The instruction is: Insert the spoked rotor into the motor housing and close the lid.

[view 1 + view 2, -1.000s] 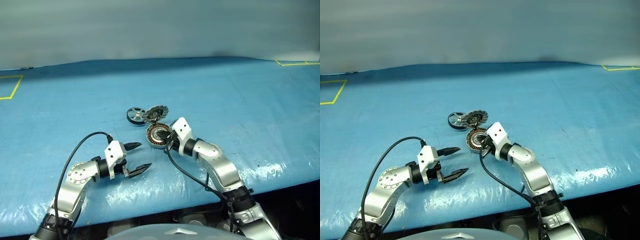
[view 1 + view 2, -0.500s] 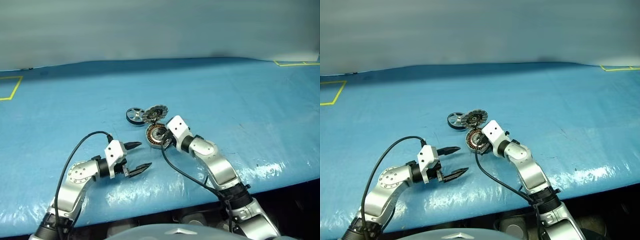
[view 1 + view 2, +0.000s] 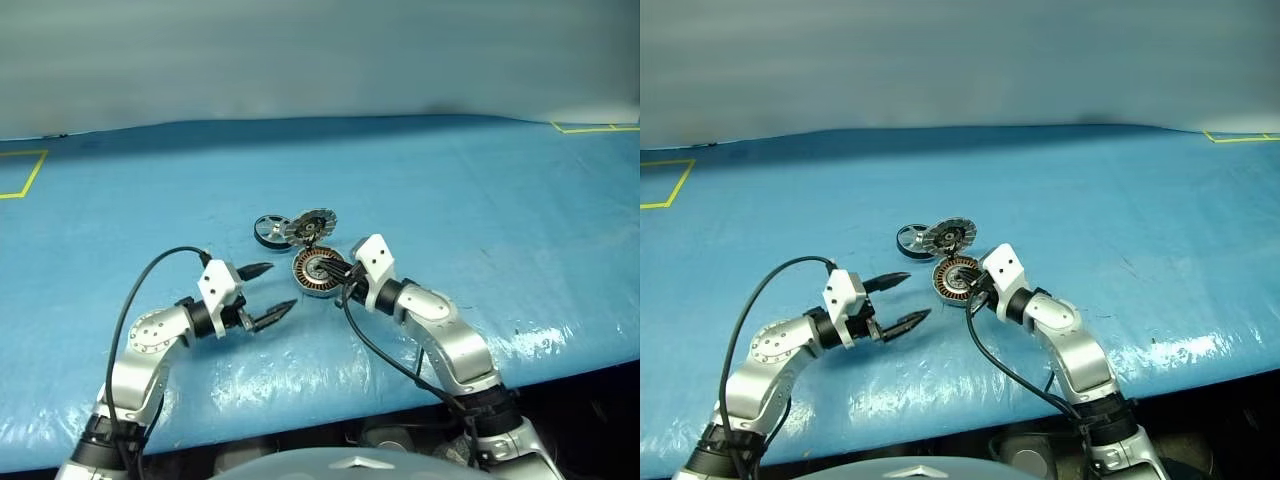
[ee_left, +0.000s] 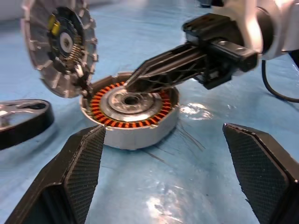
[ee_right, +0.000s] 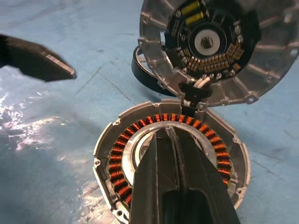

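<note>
The motor housing (image 3: 317, 271) sits on the blue surface (image 3: 500, 210), its copper-brown windings facing up around the silver hub. The lid (image 3: 309, 227) stands tilted open at the housing's far edge, seemingly joined to it at the rim by a short wire, toothed face toward the robot. The spoked rotor (image 3: 269, 231) lies on the surface just beside the lid, partly behind it. The right gripper (image 4: 140, 77) has its fingers pressed together, tips over the housing's hub, holding nothing. The left gripper (image 3: 270, 292) hovers near the housing, fingers spread wide and empty.
</note>
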Controlling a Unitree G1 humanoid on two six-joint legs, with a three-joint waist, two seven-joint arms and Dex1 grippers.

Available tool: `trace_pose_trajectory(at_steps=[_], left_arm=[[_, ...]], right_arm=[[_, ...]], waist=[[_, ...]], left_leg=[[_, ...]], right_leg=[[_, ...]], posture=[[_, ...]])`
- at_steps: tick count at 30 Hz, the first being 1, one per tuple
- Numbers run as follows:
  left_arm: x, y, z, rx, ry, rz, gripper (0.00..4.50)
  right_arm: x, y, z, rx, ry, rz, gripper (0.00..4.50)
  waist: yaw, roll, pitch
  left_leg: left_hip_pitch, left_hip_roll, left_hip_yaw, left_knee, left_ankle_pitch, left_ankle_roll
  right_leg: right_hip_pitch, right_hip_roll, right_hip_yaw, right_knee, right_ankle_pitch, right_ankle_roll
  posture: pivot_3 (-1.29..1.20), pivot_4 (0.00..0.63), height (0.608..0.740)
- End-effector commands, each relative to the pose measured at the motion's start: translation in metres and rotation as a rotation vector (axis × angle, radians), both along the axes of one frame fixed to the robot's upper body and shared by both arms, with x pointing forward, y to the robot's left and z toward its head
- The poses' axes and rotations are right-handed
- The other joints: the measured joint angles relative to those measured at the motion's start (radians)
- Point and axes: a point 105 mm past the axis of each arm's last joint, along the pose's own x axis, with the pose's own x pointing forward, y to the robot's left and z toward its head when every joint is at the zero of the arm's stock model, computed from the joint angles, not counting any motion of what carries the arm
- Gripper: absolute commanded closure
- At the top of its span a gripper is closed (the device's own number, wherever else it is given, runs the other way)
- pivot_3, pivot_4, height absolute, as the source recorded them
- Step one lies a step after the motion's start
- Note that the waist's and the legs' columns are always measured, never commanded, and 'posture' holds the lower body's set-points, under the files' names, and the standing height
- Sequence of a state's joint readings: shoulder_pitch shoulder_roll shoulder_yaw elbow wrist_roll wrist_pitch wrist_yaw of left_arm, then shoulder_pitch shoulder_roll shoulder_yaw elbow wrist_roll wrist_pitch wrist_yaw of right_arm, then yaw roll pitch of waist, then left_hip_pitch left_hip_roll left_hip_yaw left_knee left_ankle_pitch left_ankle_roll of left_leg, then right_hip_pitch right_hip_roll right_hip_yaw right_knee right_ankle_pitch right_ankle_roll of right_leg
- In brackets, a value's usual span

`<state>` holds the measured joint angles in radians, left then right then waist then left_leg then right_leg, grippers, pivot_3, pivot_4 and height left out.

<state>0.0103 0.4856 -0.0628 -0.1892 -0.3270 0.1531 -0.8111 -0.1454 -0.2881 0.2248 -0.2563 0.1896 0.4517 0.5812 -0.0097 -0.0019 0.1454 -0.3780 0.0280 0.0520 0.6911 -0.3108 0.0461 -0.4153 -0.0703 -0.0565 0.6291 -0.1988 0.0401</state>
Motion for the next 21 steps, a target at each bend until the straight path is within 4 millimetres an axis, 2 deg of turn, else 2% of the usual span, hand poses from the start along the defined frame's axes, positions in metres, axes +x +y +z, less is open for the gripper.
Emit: trace_pose_trajectory(at_steps=[1,5,9,13,17,21], left_arm=[[0.004,0.001,0.019,0.040,-0.057,0.014,0.22],[0.025,0.014,0.043,0.137,-0.129,0.032,0.22],[0.048,0.023,0.058,0.214,-0.164,0.025,0.22],[0.076,0.027,0.062,0.320,-0.157,-0.005,0.22],[0.108,0.033,0.054,0.465,-0.108,0.002,0.22],[0.131,0.016,0.062,0.502,-0.109,-0.074,0.22]], right_arm=[[-0.016,-0.003,0.010,-0.010,-0.008,0.051,4.49],[-0.023,-0.017,0.005,-0.061,0.010,0.018,4.49],[-0.032,-0.018,0.008,-0.063,0.017,0.034,4.49],[-0.044,-0.018,0.012,-0.070,0.011,0.054,4.49],[-0.042,-0.025,0.010,-0.084,0.003,-0.005,4.49],[-0.042,-0.027,0.008,-0.086,-0.007,-0.053,4.49]], waist=[[0.000,0.000,0.000],[0.004,-0.001,0.001],[0.003,-0.001,0.001],[0.005,-0.001,0.001],[0.008,-0.002,0.002],[0.009,-0.004,0.003]], left_leg=[[0.000,0.000,0.000,0.000,0.000,0.000],[-0.001,0.000,0.000,-0.001,0.000,-0.001],[-0.001,-0.001,0.000,0.000,0.000,-0.001],[-0.001,-0.004,0.000,0.000,0.001,-0.003],[-0.001,-0.004,0.001,0.000,0.002,-0.004],[-0.002,-0.004,0.002,0.000,0.002,-0.004]], right_leg=[[0.000,0.000,0.000,0.000,0.000,0.001],[0.000,0.000,-0.001,-0.001,0.001,0.002],[0.000,0.001,-0.001,-0.001,-0.001,0.000],[0.000,0.002,-0.001,-0.001,0.001,0.003],[0.000,0.003,0.000,-0.002,0.001,0.004],[0.000,0.003,0.000,-0.002,0.002,0.005]], posture=[[0.00,0.150,0.740],[0.00,0.150,0.740],[0.00,0.150,0.740],[0.00,0.150,0.740],[0.00,0.150,0.740],[0.00,0.150,0.740]])
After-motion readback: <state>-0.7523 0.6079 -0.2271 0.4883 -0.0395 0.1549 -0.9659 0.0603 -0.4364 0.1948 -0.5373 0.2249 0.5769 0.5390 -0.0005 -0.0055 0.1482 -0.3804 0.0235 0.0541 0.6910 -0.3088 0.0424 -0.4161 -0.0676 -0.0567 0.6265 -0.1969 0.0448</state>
